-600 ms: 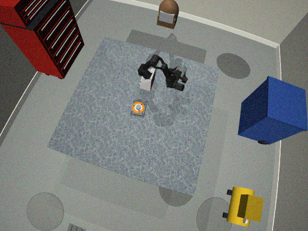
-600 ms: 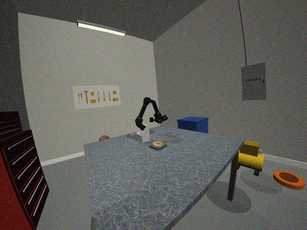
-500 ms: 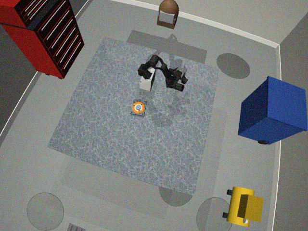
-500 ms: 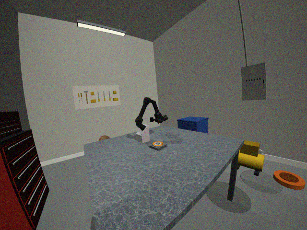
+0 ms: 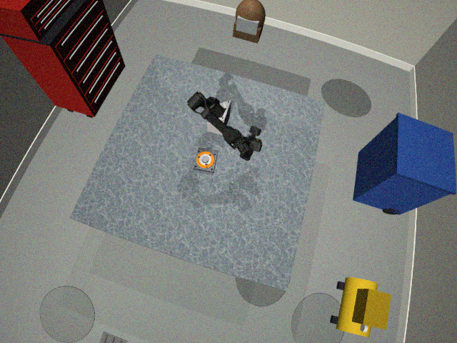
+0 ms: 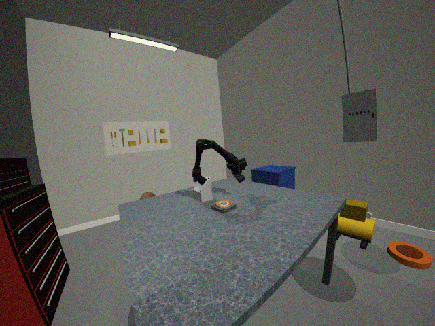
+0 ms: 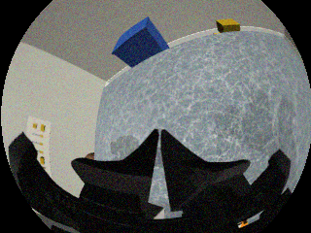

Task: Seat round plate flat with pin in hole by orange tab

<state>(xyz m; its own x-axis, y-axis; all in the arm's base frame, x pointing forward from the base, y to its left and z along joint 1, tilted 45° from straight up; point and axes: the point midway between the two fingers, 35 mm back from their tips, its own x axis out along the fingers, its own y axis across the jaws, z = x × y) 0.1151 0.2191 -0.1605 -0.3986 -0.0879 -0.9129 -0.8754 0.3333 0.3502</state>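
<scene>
Top view: the plate (image 5: 205, 160) sits on its base (image 5: 212, 170) on the surface (image 5: 155, 206); the gripper (image 5: 246, 153) hangs beside the base, off its blue-box (image 5: 405, 166) side, apart from the plate.
Exterior view: jaws raised well above the base (image 6: 224, 208), plate (image 6: 222, 203) lower and nearer the camera.
Wrist view: jaws nearly shut on nothing; plate barely in sight at the lower right edge, so the coming move likely turns on swinging back toward the base.

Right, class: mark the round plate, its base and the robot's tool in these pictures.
Round plate (image 5: 205, 159), top view, on its orange ring.
Base (image 5: 212, 171), top view, on its grey corner.
Tool (image 7: 159, 149), wrist view, midway between the closed fingertips.
</scene>
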